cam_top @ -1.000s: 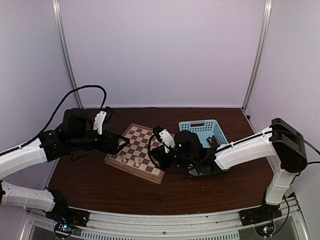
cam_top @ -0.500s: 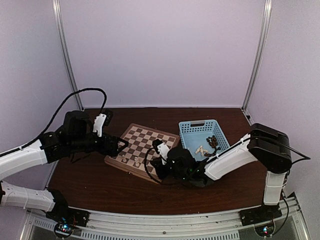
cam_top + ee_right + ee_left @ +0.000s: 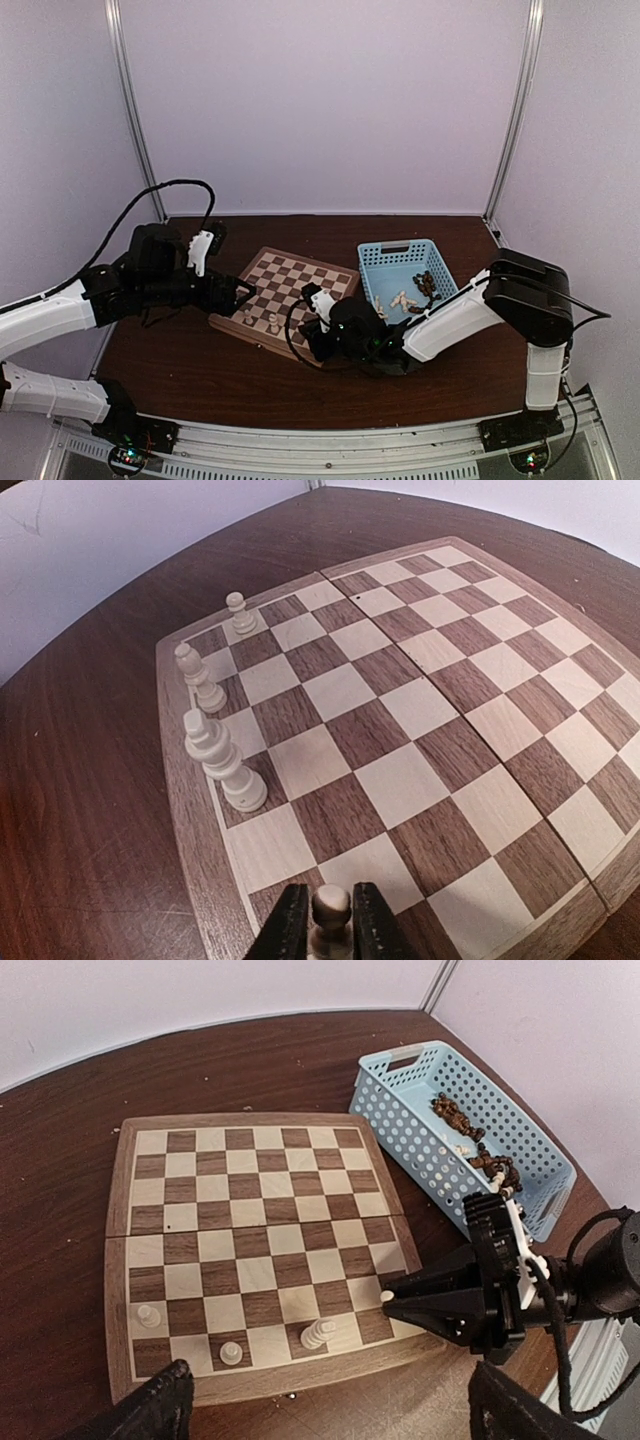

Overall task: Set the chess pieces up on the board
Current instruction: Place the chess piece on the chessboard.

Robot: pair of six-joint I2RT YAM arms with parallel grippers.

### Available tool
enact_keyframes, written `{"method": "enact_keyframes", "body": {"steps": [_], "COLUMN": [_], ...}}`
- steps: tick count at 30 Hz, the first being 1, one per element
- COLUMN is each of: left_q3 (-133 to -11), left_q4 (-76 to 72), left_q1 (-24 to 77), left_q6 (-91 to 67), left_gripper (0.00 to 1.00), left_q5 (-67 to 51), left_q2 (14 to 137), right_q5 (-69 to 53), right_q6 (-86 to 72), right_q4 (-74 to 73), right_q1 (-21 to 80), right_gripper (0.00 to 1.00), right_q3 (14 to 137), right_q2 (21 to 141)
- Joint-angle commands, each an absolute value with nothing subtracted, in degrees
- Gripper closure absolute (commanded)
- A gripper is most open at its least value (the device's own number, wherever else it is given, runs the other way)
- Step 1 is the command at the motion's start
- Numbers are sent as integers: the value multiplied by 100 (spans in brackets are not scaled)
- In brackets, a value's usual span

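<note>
The wooden chessboard [image 3: 290,275] lies left of centre on the table. Three cream pieces stand along its near edge: a pawn [image 3: 149,1315], a second pawn [image 3: 231,1353] and a taller piece [image 3: 318,1335]. They also show in the right wrist view [image 3: 222,760]. My right gripper [image 3: 331,925] is opening around a cream pawn [image 3: 331,905] set down at the board's near right corner [image 3: 386,1298]. My left gripper [image 3: 330,1420] is open and empty, hovering above the board's near edge, with its fingertips [image 3: 160,1410] spread wide.
A light-blue perforated basket [image 3: 392,256] stands right of the board and holds dark brown pieces [image 3: 425,285] and cream pieces [image 3: 400,300]. It also shows in the left wrist view [image 3: 400,1120]. The dark wooden table [image 3: 200,370] is walled at back and sides.
My right gripper has moved down to the board's near right corner with the cream pawn. My left arm has barely moved.
</note>
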State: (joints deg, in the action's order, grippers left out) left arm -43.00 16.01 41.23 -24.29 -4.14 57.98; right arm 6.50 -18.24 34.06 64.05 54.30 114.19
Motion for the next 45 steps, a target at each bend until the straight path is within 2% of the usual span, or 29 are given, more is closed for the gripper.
{"method": "enact_keyframes", "body": {"steps": [1,11,16,18,22,28,32,37,40,45], "left_q3": [-4271,-4354,-4506,-4608,-4951,-5682,-6281,-7021,-7577,-8223], "left_q4": [1547,1641,1793,1928,2159,2610,3046,3379,3685,4131], "left_q1": [4087,4087,4087,4087,4148,4908,5287,5654,5723,5792], "left_q6": [-2338,-2317,-2094,-2039,-2038,-2065,-2172,-2336,-2397,-2470], "left_gripper": [4,4,4,8,12,13,21,24,36,40], "left_q5": [-380,-470,-734,-779,-1001,-351,20,478,477,705], "left_q2": [5845,5943,6170,6318,6723,7581,8297,9259,9883,10647], "right_q5": [792,789,847,966,438,278,220,419,601,674], "right_q6": [-1830,-1867,-1773,-1711,-1717,-1169,-853,-548,-555,-653], "right_q4": [3447,3431,3175,2910,2184,1004,548,943,1630,2297], "right_q1": [6447,6451,6443,6418,5814,4917,4384,4082,4061,4061], "right_gripper": [80,74,65,63,60,60,60,60,59,60], "right_q3": [5495,5370,5265,5212,5130,5109,5175,4962,4487,4039], "right_q2": [11431,11132,10629,10280,9546,8719,8377,8238,8257,8322]}}
